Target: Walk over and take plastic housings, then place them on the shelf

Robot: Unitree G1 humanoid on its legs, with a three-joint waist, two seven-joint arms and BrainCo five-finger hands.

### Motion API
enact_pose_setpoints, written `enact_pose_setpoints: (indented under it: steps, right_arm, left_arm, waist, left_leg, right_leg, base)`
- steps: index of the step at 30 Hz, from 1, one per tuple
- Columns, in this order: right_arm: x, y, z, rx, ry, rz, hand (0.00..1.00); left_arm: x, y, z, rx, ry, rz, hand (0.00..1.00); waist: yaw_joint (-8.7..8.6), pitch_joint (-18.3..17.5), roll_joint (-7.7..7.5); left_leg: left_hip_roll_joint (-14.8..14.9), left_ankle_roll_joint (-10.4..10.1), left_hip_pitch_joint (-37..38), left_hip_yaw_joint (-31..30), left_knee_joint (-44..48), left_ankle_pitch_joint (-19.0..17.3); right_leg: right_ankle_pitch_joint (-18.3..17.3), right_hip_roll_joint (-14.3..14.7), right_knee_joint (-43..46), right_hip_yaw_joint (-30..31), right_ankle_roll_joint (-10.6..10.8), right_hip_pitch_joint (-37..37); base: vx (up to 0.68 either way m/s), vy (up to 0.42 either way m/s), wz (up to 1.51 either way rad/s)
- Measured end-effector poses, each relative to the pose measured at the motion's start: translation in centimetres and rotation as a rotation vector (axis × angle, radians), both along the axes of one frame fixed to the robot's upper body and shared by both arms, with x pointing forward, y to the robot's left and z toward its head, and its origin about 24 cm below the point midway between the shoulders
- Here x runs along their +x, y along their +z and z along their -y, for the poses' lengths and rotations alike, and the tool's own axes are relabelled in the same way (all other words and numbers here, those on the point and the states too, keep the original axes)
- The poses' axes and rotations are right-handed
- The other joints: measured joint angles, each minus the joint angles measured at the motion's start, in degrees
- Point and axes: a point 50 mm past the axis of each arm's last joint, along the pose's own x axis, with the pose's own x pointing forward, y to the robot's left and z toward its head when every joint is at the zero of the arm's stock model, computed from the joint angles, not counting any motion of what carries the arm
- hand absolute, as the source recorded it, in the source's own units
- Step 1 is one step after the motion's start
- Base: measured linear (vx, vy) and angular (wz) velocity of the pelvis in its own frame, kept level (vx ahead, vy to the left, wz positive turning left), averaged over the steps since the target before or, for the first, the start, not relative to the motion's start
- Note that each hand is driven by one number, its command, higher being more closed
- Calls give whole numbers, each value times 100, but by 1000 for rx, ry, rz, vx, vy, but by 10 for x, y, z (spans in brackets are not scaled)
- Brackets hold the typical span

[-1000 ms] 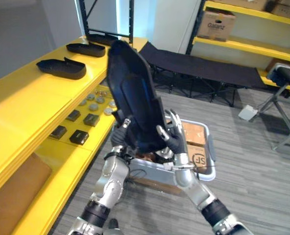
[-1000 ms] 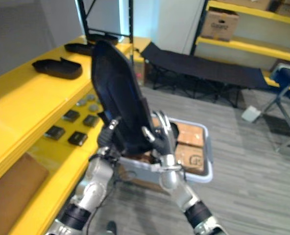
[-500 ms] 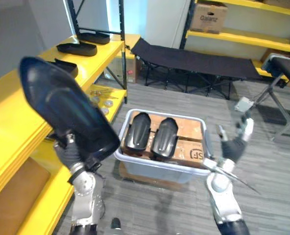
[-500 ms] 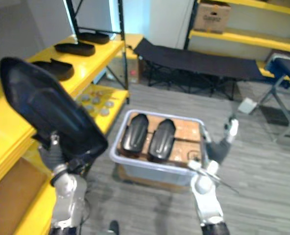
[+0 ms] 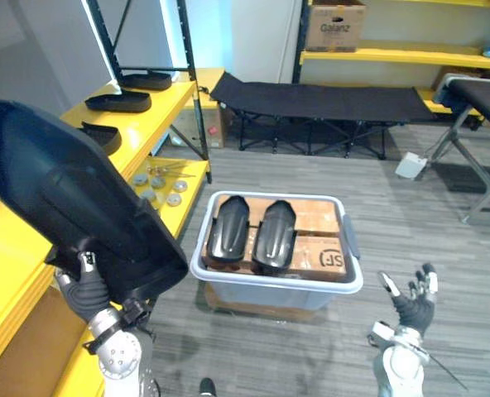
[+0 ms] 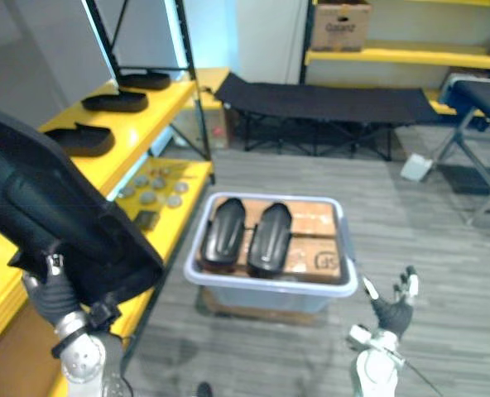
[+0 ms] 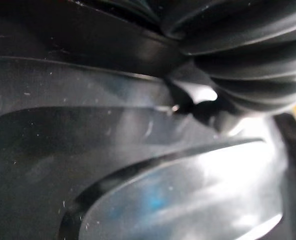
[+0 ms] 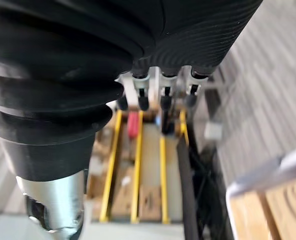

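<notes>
Left hand [image 5: 86, 289]: fingers curled round the side edge near the broad lower end of the held housing [image 5: 71, 207], which stands tilted above the fist, its tapered end uppermost, just beside the front edge of the yellow shelf [image 5: 158, 101]. The left wrist view shows the shell's inner face pressed close against the hand.

Right hand [image 5: 415, 304]: low over the floor [image 5: 410, 223], fingers spread, holding nothing.

The held housing is a large black moulded shell, shield-shaped, with a raised rim and a smooth, faintly glossy skin. It is probably stiff and light for its bulk, yet long enough to lever against a one-handed hold. The skin looks slippery, so the rim seems the surest purchase.

Two housings [image 5: 227, 231] of smaller outline lie side by side on cardboard boxes [image 5: 315, 222] in the grey bin [image 5: 278, 287]. Three housings [image 5: 118, 101] lie along the shelf's upper tier.
</notes>
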Motion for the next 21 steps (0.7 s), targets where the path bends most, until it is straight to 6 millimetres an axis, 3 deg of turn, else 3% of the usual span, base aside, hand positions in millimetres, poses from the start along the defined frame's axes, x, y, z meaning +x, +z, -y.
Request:
enact_pose_setpoints:
  steps: [5, 8, 13, 15, 17, 19, 21]
  right_arm:
    - [22, -1, -24, 38, 149, 0, 0]
    - [35, 3, -35, 40, 216, 23, 0]
    - [64, 26, -61, -2, 309, 111, 0]
    - [71, 31, -74, -20, 346, 116, 0]
    - [72, 30, -80, -15, 353, 103, 0]
    - [71, 28, -76, -10, 325, 82, 0]
    - [69, 25, -69, -11, 298, 65, 0]
  left_arm:
    - [-7, 18, -8, 100, 74, 40, 100]
    - [-12, 16, -15, 129, 114, 4, 100]
    - [-29, 11, -29, 149, 163, -51, 100]
    - [-34, 10, -33, 120, 166, -40, 100]
    - [-34, 10, -32, 106, 140, -18, 100]
    - [-29, 12, -30, 123, 93, -9, 100]
    - [-27, 13, -26, 139, 42, -7, 100]
  waist:
    - [286, 23, 41]
    - [438, 35, 37]
    - [859, 125, -37]
    - [1004, 176, -81]
    - [1052, 207, -128]
    - [982, 256, -216]
    - [930, 305, -288]
  left_leg:
    - [-92, 16, -245, -453, 2, 60]
    - [-197, 54, -312, -822, 4, 119]
    - [-381, 79, -424, -1356, 4, 166]
    - [-464, 112, -502, -1652, 4, 199]
    - [-529, 130, -543, -1929, 2, 203]
    - [-636, 174, -615, -2310, 3, 251]
    - [-737, 108, -723, -2661, 25, 368]
  right_leg:
    - [-19, -22, -29, -466, 0, 60]
    - [-41, -41, -35, -875, 30, 283]
    - [-209, -104, 66, -1403, 82, 485]
    - [-399, -136, 287, -1563, -39, 507]
    - [-657, -132, 507, -1391, -262, 518]
    - [-977, -107, 728, -856, -403, 519]
    - [-1249, -85, 970, -746, -306, 466]
  base:
    - [24, -1, 41]
    - [53, -20, 75]
    - [37, -8, 59]
    - [30, 1, 64]
    - [14, -4, 82]
    - [-3, -30, 113]
    - [-38, -92, 92]
